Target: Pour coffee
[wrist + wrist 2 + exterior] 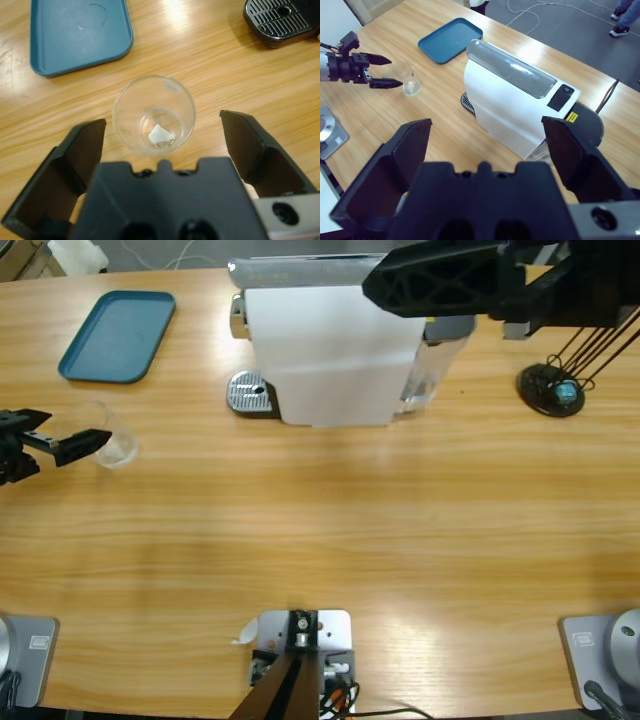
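While the long wooden table (330,530) fills almost the whole high view, the right wrist view shows also a dark grey floor behind it, with a white cable on it and a person's shoes at the top right corner. On the table stands a white coffee machine (325,355) with a silver top and a metal drip grate (250,393) at its left side. A teal tray (118,335) lies flat near the far left corner, well apart from the machine. At the far right there is a black wire stand (555,388) with one teal capsule in its base.

The left gripper (162,132) comes in from the left edge of the high view. Its two black jaws stand wide apart and hold nothing. A clear plastic cup (154,114) stands upright on the wood just in front of them, between their tips but not touching either one. At the bottom of the cup I see only something small and pale; no coffee is visible in it or in any other place.

The right gripper (487,137) hangs above the coffee machine, near the top right in the high view. Its jaws are also spread wide, with nothing between them, and they touch nothing.
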Available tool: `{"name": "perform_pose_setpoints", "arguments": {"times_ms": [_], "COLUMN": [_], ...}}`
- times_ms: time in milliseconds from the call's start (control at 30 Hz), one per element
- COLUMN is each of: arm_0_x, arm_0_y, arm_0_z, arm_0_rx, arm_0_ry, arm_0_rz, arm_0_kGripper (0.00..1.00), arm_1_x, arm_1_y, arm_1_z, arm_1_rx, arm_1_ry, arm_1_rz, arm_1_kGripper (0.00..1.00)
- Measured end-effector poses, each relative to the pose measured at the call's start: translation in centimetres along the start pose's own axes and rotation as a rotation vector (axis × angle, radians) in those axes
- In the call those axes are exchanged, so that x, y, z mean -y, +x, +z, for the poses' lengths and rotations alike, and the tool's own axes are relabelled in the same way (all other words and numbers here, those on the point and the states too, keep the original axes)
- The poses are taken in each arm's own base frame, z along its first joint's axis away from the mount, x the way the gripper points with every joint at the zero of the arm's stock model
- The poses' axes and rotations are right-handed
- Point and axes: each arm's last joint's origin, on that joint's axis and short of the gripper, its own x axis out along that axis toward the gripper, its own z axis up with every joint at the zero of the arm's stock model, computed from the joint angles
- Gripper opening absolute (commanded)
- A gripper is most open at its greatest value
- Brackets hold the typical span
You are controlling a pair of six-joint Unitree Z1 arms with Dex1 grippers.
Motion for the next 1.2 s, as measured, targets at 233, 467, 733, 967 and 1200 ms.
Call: {"name": "perform_pose_setpoints", "arguments": {"times_ms": [233, 467, 733, 967, 1200], "arm_0_x": [-0.1, -0.3, -0.1, -0.1, 0.2], "arm_0_y": [0.9, 2.6, 3.7, 3.7, 3.7], "arm_0_z": [0.0, 0.1, 0.1, 0.0, 0.1], "arm_0_rx": [-0.026, -0.061, -0.083, -0.080, -0.076], "arm_0_ry": [-0.006, -0.024, -0.021, -0.022, 0.017], "arm_0_rz": [0.018, 0.051, 0.054, 0.054, -0.013], "arm_0_kGripper": [0.991, 0.972, 0.653, 0.264, 0.000], "arm_1_x": [0.0, 0.0, -0.1, 0.0, 0.0], "arm_1_y": [0.6, 0.8, 1.3, 1.3, 1.4], "arm_1_z": [-0.6, -1.0, -1.3, -1.4, -1.5], "arm_1_rx": [-0.014, -0.023, -0.026, -0.031, -0.032], "arm_1_ry": [0.009, 0.019, 0.030, 0.032, 0.035], "arm_1_rz": [-0.004, -0.006, -0.008, -0.009, -0.011], "arm_1_kGripper": [1.000, 1.000, 1.000, 1.000, 1.000]}}
